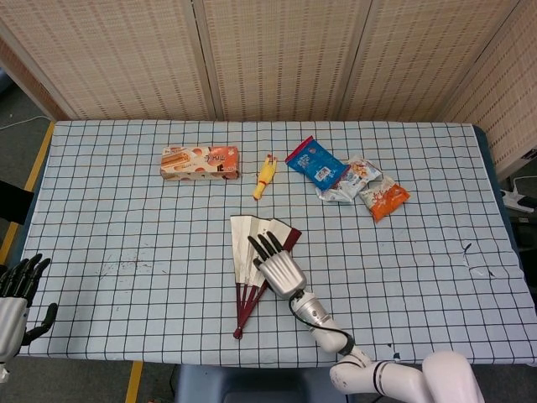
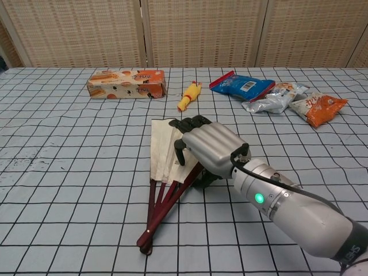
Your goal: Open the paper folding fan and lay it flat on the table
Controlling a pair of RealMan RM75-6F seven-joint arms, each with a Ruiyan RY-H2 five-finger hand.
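Note:
The paper folding fan (image 1: pixel 243 241) (image 2: pixel 161 150) lies partly spread on the checked tablecloth, with cream leaves, dark red ribs and its pivot (image 2: pixel 145 244) toward me. My right hand (image 1: pixel 279 270) (image 2: pixel 210 146) is over the fan's right side. Its fingers bend down onto the paper and its thumb sits by the outer red rib, which it partly hides. I see no grip closed on the fan. My left hand (image 1: pixel 15 298) hangs off the table's near left corner with fingers apart and empty. The chest view does not show it.
At the back lie an orange snack box (image 1: pixel 200 161) (image 2: pixel 126 83), a yellow toy chicken (image 1: pixel 265 175) (image 2: pixel 188 95), a blue bag (image 1: pixel 315 162), a silvery bag (image 1: pixel 351 180) and an orange bag (image 1: pixel 384 199). A woven screen stands behind the table.

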